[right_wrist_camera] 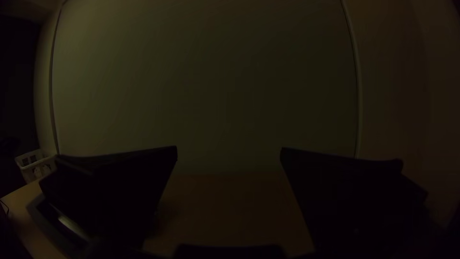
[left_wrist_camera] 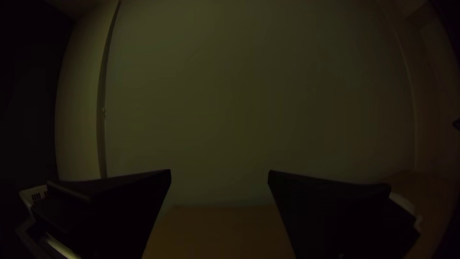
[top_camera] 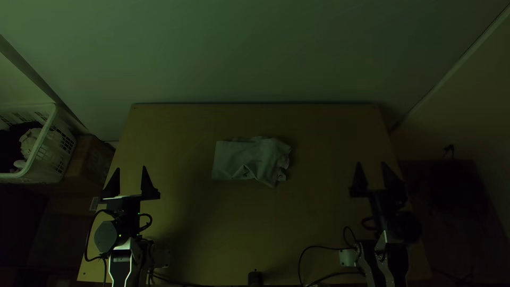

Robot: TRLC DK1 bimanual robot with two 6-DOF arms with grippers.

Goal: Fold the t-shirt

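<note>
Creases in that t-shirt (top_camera: 234,159) could make the left gripper (top_camera: 130,168) or right gripper (top_camera: 371,162) (both gaping, empty) pinch stray layers.

2 wrist views toward 1 wall (left_wrist_camera: 239,96)

Worktop (top_camera: 329,212): light wood, flat, seen dimly. T-shirt (top_camera: 234,159) lies directly on it, beyond mid-depth, near centre; compact, left edge fairly straight, right portion bunched and creased. Near edge: small black object (top_camera: 255,278) at about the middle, black cables (top_camera: 325,247) to its right.
</note>
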